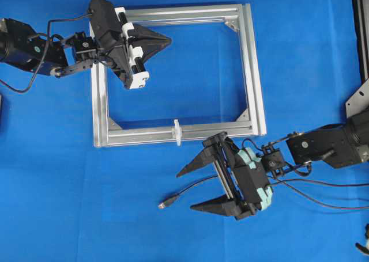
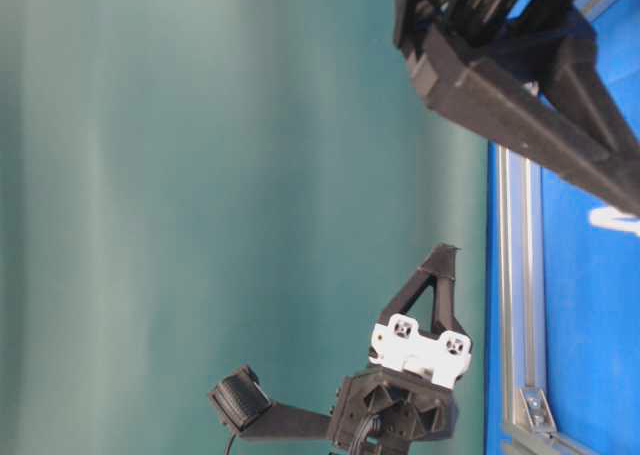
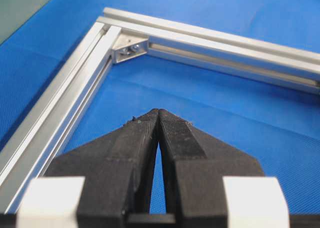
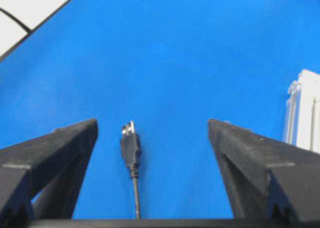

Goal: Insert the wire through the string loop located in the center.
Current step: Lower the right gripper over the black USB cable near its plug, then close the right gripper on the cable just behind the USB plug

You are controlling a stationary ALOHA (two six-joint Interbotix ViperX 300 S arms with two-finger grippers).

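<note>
Wire-wise, the long thin black cable with the small dark plug and metallic tip (image 1: 169,202) is just lying flat on the blue cloth-covered table (image 1: 57,187), plug end pointing away from the right arm, below the silver aluminium frame (image 1: 253,72). The right gripper (image 1: 198,188) has its black jaws spread wide, straddling the wire without touching it, so nothing is held. The tiny whitish translucent string loop (image 1: 177,132) stands upright on the middle of the frame's near rail, a bit up and off to the side from the plug. The left gripper (image 1: 167,41) is pinched shut on nothing, parked over the frame's far corner.

Looks to me like the pick-up stage: next it'd need to drop down and clamp just behind the plug, then line the tip up with that loop.
</note>
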